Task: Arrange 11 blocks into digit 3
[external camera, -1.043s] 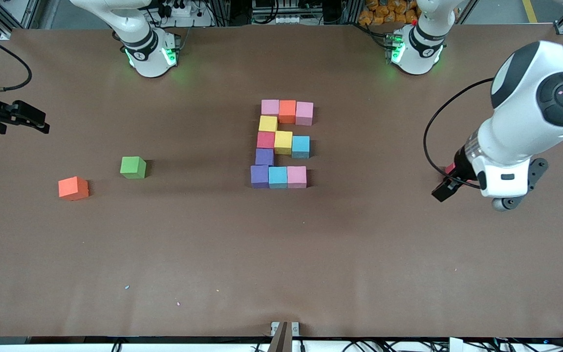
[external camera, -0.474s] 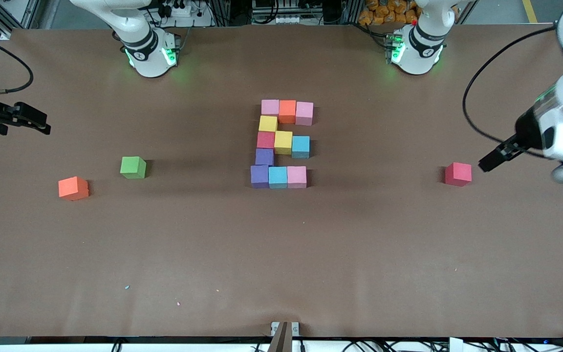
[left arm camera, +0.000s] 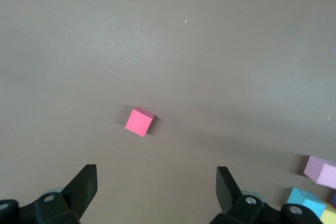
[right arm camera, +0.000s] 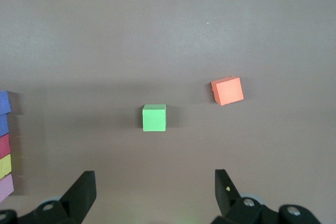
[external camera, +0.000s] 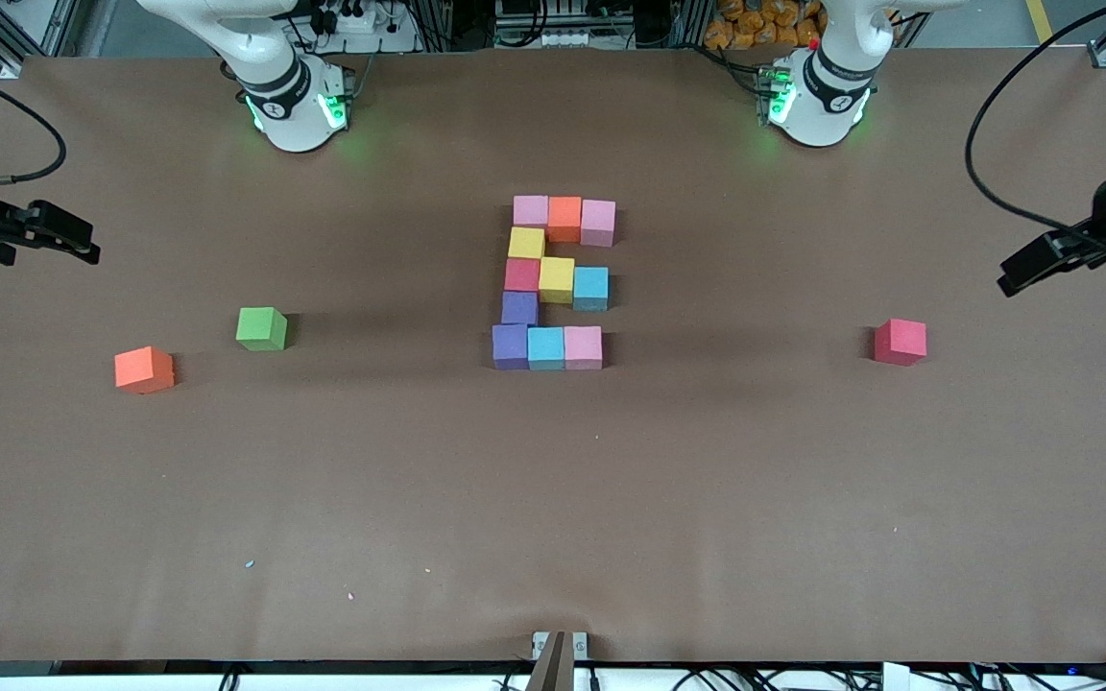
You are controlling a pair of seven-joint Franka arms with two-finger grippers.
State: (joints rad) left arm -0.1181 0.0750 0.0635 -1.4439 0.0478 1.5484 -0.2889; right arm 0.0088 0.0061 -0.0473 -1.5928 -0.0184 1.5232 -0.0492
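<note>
Several blocks lie packed together mid-table. The row nearest the bases is pink [external camera: 531,209], orange [external camera: 564,217], pink [external camera: 598,222]. Below it come yellow [external camera: 526,242], red [external camera: 521,274], yellow [external camera: 556,278], cyan [external camera: 590,287] and purple [external camera: 519,307]. Nearest the front camera are purple [external camera: 510,345], cyan [external camera: 545,346] and pink [external camera: 583,346]. My left gripper [external camera: 1019,274] [left arm camera: 156,182] hangs open and empty over bare table at the left arm's end. My right gripper [external camera: 83,250] [right arm camera: 155,184] waits open and empty over the right arm's end.
A loose red cube [external camera: 900,341] [left arm camera: 139,121] lies alone toward the left arm's end. A green cube [external camera: 261,328] [right arm camera: 154,117] and a loose orange cube [external camera: 144,369] [right arm camera: 227,91] lie toward the right arm's end, apart from each other.
The left arm has risen and drawn back toward its end of the table, uncovering the loose red cube, which stays on the table. The right arm has not moved.
</note>
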